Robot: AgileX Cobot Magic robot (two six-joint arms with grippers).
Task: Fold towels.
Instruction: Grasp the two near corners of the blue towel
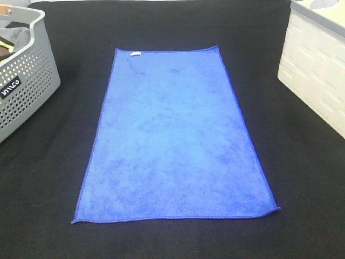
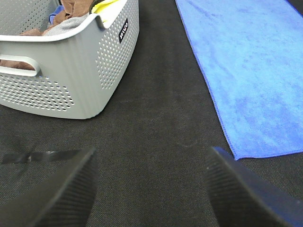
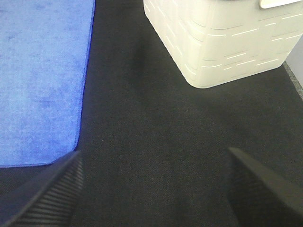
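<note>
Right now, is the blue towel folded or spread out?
Spread flat: the towel lies in one layer, all four corners showing, no crease.

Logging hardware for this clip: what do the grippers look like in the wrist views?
Both the left gripper and the right gripper show only two broad, wedge-shaped black fingers with finely ribbed faces. No cables, labels or markings are visible; the arms do not appear in the exterior high view.
</note>
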